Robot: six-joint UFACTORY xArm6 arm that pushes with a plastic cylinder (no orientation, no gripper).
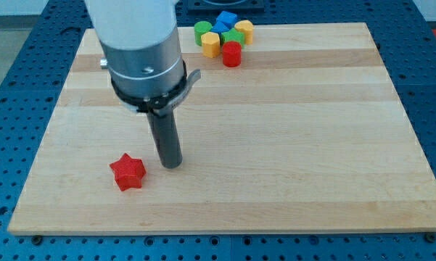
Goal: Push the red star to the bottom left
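Note:
The red star point(128, 172) lies flat on the wooden board point(290, 145), in the lower left part of the view. My tip point(172, 164) rests on the board just to the right of the star and slightly above it in the view, a small gap apart from it. The dark rod rises from the tip to the grey and white arm body point(141, 51) at the view's top left.
A cluster of blocks sits at the board's top edge: a red cylinder point(231, 54), a yellow block point(211, 44), a green block point(202, 30), a blue block point(225, 19), another green block point(233, 36) and another yellow block point(244, 30). A blue perforated table surrounds the board.

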